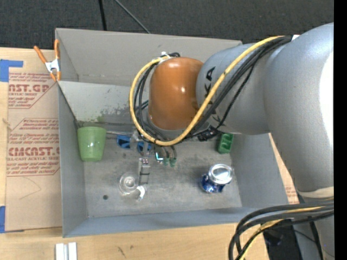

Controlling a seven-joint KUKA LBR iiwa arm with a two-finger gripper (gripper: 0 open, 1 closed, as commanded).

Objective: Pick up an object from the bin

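Nearest the lens, the arm's orange cover (172, 93) and its looped cables are seen, and beneath them the claw (161, 156) is found low over the middle of the grey bin (70, 199). Whether it is released or clenched cannot be told. A small blue object (129, 142) is seen just beside it, toward the view's left. A clear glass (130, 184) is placed nearer the front wall, a green cup (91, 142) by the left wall, and a blue can (217, 179) and green block (225, 142) at the right.

Small clear glass-like cup (129, 184), resting on the grey floor of the bin (72, 188), left of centre and toward the near wall, round mouth turned upward, pale curved piece against its right side.
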